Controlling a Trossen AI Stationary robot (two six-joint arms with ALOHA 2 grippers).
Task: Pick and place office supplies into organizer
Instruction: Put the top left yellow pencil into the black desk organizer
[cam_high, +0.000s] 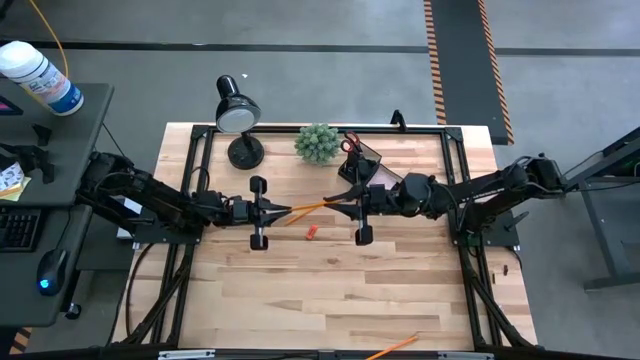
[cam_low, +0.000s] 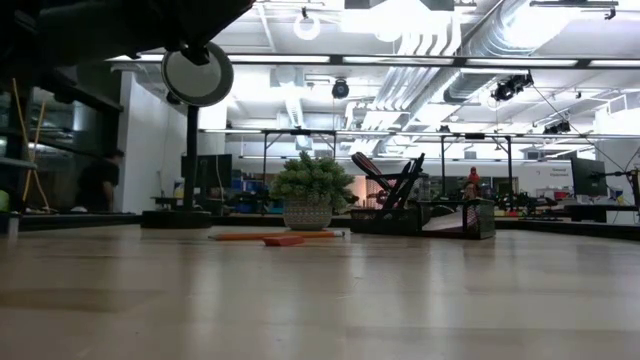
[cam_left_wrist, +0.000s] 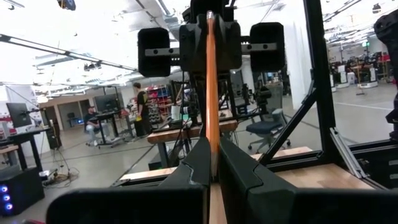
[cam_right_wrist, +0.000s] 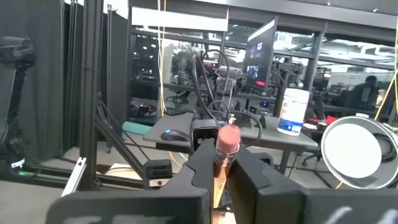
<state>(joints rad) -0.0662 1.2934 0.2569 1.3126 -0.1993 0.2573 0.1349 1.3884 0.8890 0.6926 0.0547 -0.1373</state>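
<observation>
Above the wooden surface (cam_high: 330, 290), one pencil (cam_high: 312, 207) was gripped by both left hand (cam_high: 283, 211) and right hand (cam_high: 345, 200); release by the left hand was advisable before carrying toward the organizer (cam_high: 362, 163) at one o'clock.

Both arms stretched level over the middle of the worktop, wrists turned toward each other from opposite sides. Left gripper (cam_high: 283, 211) pointed rightward, fingers (cam_left_wrist: 198, 163) pinched together on one end of an orange pencil (cam_high: 308, 208). Right gripper (cam_high: 345, 196) pointed leftward, fingers (cam_right_wrist: 200, 169) pinched on the same pencil's eraser end. Grippers near one another, not touching, joined only by the pencil spanning the gap. Left forearm reaching in from the left edge, right forearm from the right edge, elbows bent outward.
</observation>
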